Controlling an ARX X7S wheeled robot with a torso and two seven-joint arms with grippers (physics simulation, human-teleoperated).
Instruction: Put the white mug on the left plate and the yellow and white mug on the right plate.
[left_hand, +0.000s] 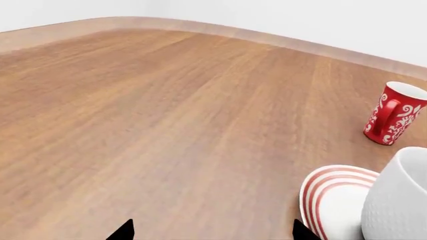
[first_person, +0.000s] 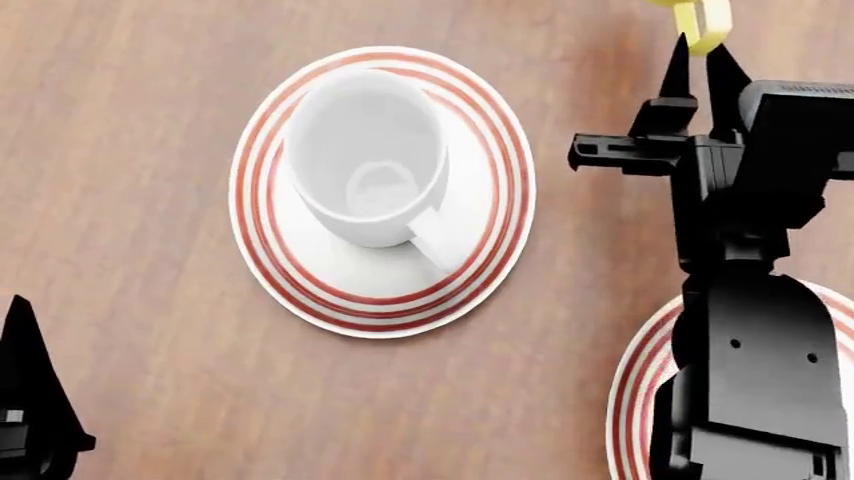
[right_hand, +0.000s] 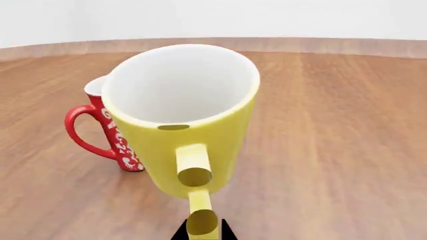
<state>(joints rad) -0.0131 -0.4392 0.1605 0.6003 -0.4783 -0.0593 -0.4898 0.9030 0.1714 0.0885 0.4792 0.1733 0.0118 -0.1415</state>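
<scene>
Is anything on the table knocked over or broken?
Nothing stands out. The big white mug sits upright on the left red-ringed plate. The yellow mug with white inside is held tilted in the right gripper, and the red patterned mug stands upright on the wooden table. No spills or cracks show.

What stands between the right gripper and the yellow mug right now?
Nothing visible. The right gripper is already at the yellow and white mug, its tips either side of the handle. The red mug stands behind the yellow one, off the approach line.
</scene>
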